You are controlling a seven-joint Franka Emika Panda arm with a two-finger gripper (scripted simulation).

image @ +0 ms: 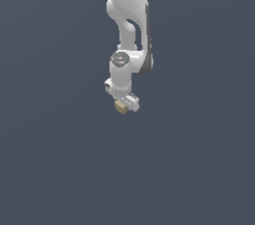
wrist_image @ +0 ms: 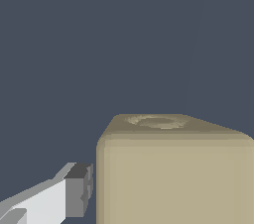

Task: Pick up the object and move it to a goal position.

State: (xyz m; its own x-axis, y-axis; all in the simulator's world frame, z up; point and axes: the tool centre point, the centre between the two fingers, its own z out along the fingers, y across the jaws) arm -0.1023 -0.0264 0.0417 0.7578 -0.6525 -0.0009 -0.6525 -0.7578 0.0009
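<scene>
The cube (image: 120,107) sits directly under the tool (image: 122,105), between its fingers. In the wrist view one finger (wrist_image: 77,188) stands just beside the cube (wrist_image: 173,173), with a small gap. I cannot tell whether the tool pinches it yet.

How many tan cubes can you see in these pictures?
1. The tan cube sits at the tip of the gripper; in the wrist view it looms large beside one of the fingers. The other is out of frame.
</scene>
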